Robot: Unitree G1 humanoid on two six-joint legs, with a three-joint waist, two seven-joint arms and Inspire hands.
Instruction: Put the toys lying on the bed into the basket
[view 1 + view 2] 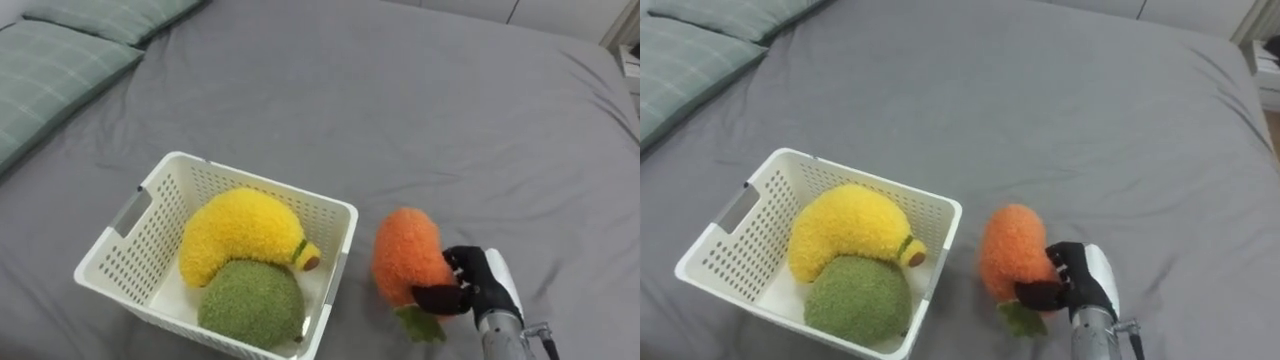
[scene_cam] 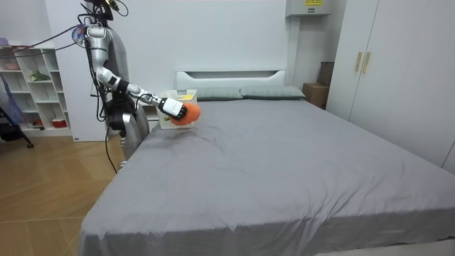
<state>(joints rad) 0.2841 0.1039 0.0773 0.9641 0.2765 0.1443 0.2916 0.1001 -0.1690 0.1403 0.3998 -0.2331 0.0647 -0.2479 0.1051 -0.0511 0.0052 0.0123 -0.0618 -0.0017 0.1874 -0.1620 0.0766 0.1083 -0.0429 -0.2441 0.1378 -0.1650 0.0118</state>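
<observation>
Robot hand [image 1: 486, 286] tight around orange plush toy [image 1: 404, 250]

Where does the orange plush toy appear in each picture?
Left eye view: orange plush toy, lower right, in the right hand, right of the white basket.
Right eye view: toy, lower middle, right of basket.
Room view: toy, upper left, by basket.
Shared landmark: the white basket.

Eye views overlook the bed [image 1: 400, 100] closely; room view from afar.
</observation>
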